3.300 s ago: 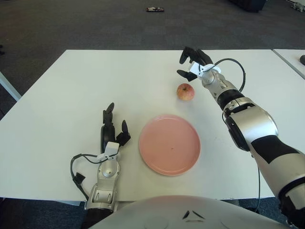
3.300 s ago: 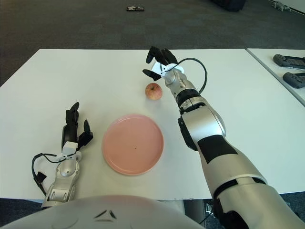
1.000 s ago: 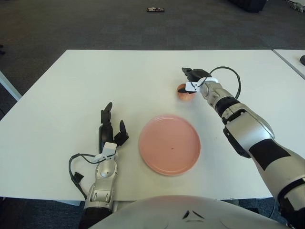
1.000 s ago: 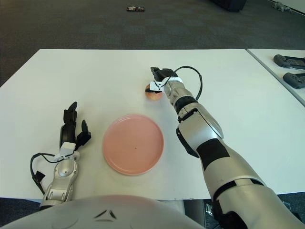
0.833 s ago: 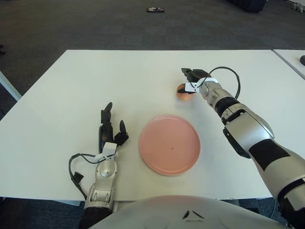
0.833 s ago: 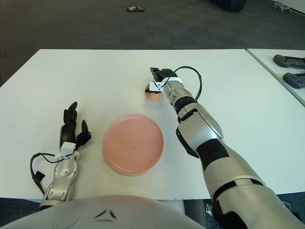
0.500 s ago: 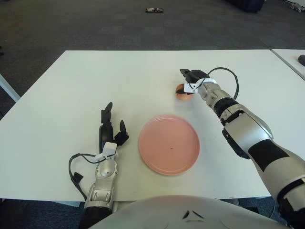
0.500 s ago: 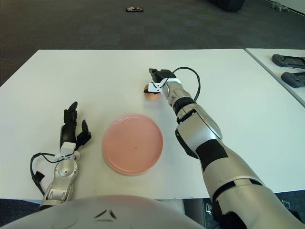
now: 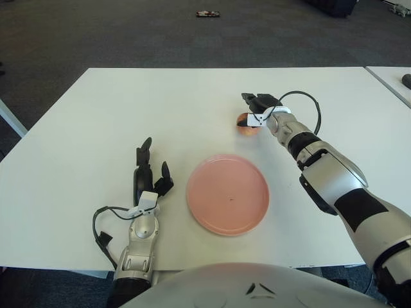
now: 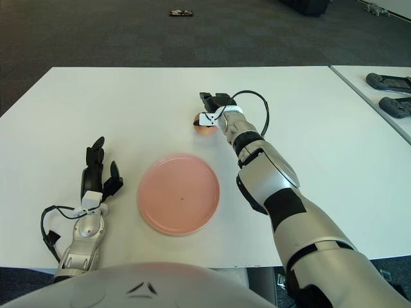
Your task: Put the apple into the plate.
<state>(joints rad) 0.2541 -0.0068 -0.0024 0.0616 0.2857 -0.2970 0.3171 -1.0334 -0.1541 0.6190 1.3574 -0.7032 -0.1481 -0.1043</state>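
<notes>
Right hand [image 9: 258,106] reaching out over the far half of the white table [image 9: 96,115], black fingers [image 9: 252,98] spread open around the apple [image 9: 244,121], not yet closed on it. Apple only partly visible under the fingers, a red-orange patch showing at the hand's 8 o'clock; it sits on the table. A black cable looping from the wrist at the hand's 3 o'clock. Silver and black forearm running back from the hand toward 5 o'clock.

Apple at the plate's 12 o'clock, apart from it, with bare table between. Not in the plate.

One pink plate [image 9: 228,194], round and flat, near the front middle of the table, with a tiny dark speck near its centre and nothing in it.

Left hand [image 9: 147,178] at the plate's 9 o'clock, near it but not touching, fingers pointing up toward 12 o'clock, loosely spread and holding nothing. A black cable curling beside its wrist.

Beyond the table at 12 o'clock, one small dark object [image 9: 209,13] on the grey carpet, too small to make out. At the right edge, a second white table with two dark devices [image 10: 387,92] on it.

No readable writing, brand or label anywhere.

Counted: one apple, one plate, two hands, two tables.
</notes>
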